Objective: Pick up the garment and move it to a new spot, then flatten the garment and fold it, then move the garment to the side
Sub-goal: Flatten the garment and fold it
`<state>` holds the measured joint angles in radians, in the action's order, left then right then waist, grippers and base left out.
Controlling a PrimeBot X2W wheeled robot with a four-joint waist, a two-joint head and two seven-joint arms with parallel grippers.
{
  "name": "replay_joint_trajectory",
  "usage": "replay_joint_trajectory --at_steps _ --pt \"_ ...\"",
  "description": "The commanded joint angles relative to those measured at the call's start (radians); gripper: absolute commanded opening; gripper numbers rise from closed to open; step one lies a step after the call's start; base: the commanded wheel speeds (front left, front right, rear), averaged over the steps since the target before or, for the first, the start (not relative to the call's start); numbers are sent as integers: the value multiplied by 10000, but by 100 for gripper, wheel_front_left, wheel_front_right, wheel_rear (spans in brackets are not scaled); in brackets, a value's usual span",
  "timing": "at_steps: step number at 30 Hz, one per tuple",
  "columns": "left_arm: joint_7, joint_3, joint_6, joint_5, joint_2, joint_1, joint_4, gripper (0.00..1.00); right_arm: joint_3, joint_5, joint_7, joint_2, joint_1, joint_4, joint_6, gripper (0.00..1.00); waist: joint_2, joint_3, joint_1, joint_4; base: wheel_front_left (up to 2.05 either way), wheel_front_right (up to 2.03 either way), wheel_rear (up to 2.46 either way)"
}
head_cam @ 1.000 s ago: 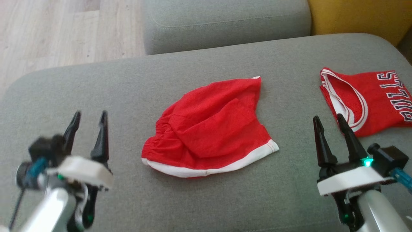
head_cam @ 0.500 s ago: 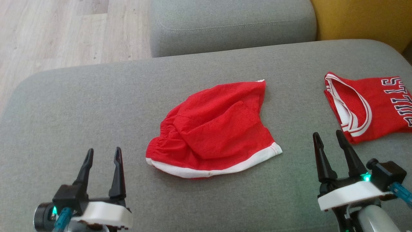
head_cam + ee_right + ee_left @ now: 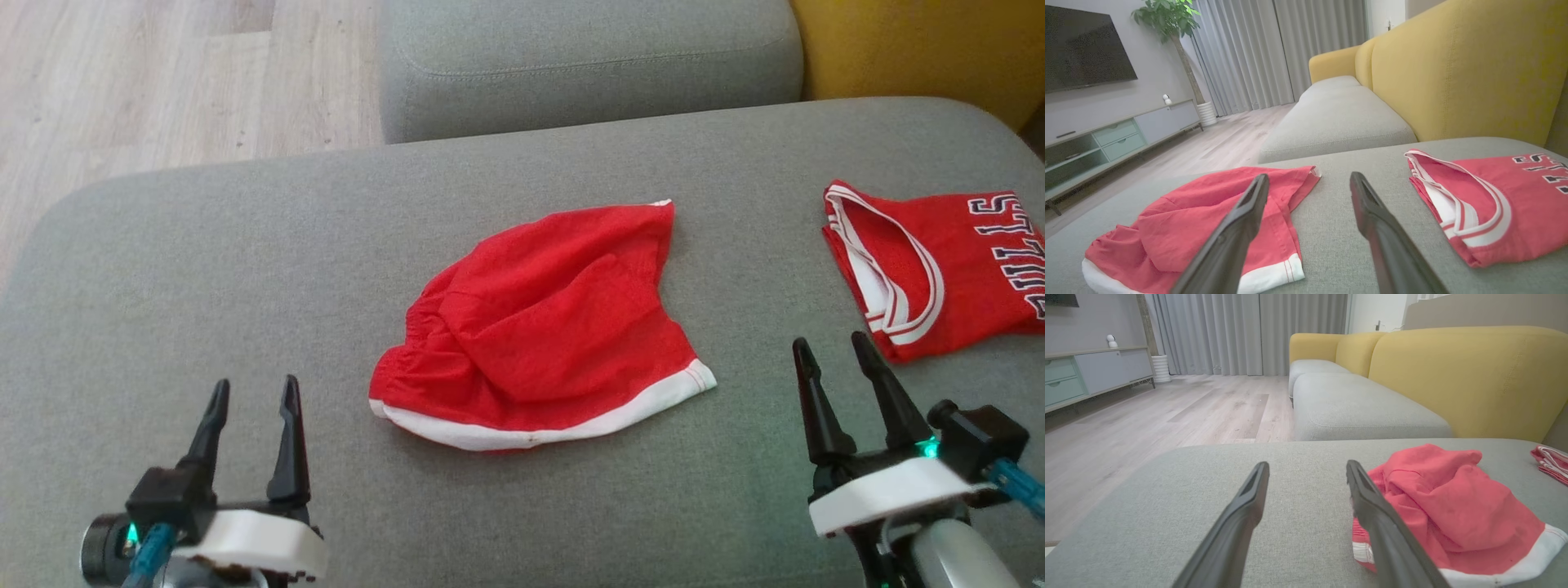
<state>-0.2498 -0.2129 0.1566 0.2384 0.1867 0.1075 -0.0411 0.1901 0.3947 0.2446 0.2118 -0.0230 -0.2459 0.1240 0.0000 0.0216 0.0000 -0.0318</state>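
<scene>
The garment, a pair of red shorts [image 3: 539, 327] with white trim, lies crumpled near the middle of the grey cushion [image 3: 245, 245]. One layer is folded over the rest. Its gathered waistband faces the robot's left and a white hem runs along the near edge.

The left gripper [image 3: 255, 382] sits at the lower left with its two dark fingers spread wide and nothing between them. It is off to the left of the shorts and clear of them. The right gripper [image 3: 829, 340] at the lower right is also spread wide and empty, and points into the bare strip of cushion between the shorts and a red jersey [image 3: 939, 269]. Its outer fingertip comes close to the jersey's near corner, though probably not touching it; the angle makes that hard to judge.

The jersey lies flat at the cushion's right end, white-striped armhole uppermost, its lettering cut off by the frame edge. Beyond the cushion are a grey sofa seat [image 3: 588, 65], a yellow backrest [image 3: 914, 41] and a pale wooden floor [image 3: 163, 82].
</scene>
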Motion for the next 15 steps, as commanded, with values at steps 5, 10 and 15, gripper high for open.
replay_joint_trajectory --at_steps 5,10,15 --pt "244 483 -538 290 70 -852 -492 100 649 267 -1395 401 -633 -163 67 100 0 -182 0 3 0 0 0" --pt "2699 34 -1726 910 671 -2305 -1034 100 1316 925 -3531 687 -1699 -880 67 100 0 -808 0 72 0 0 0" --pt "5526 -466 -2615 1833 1253 -3890 -1687 100 1989 1765 -4958 937 -2911 -1570 67 100 0 -1418 0 165 0 0 0"
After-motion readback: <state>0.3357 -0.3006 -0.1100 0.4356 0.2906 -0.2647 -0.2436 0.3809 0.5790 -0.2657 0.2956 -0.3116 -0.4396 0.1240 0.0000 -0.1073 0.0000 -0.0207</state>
